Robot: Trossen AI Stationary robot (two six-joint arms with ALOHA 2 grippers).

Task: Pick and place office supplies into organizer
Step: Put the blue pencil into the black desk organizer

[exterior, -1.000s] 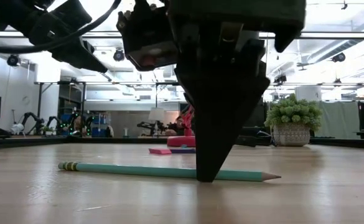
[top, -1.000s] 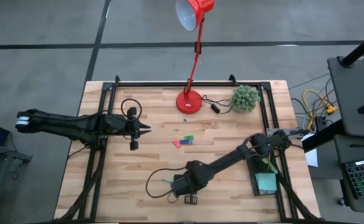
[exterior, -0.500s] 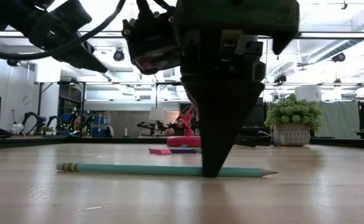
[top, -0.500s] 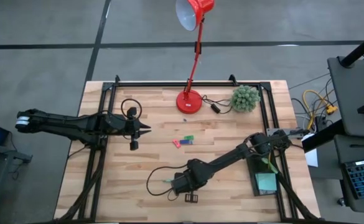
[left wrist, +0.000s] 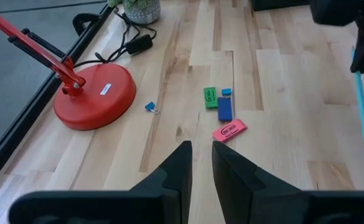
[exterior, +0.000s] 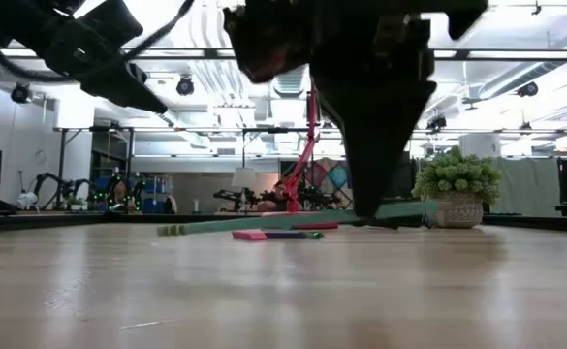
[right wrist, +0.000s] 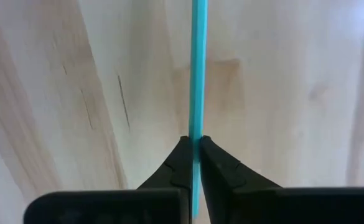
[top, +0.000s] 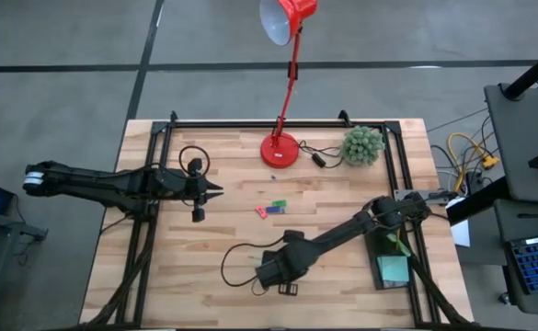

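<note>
Above table (exterior: 283, 291) – right gripper (right wrist: 195, 152) pinching teal pencil (exterior: 302, 220) (airborne).

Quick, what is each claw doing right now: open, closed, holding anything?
Left gripper: nearly shut, empty, above the table.
Right gripper: shut on the teal pencil, lifted off the table.

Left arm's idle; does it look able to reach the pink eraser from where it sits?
Probably yes. The left gripper hangs nearly shut, pointing toward the pink eraser, with only bare table between them. The right gripper, holding the teal pencil, is off to the side.
</note>
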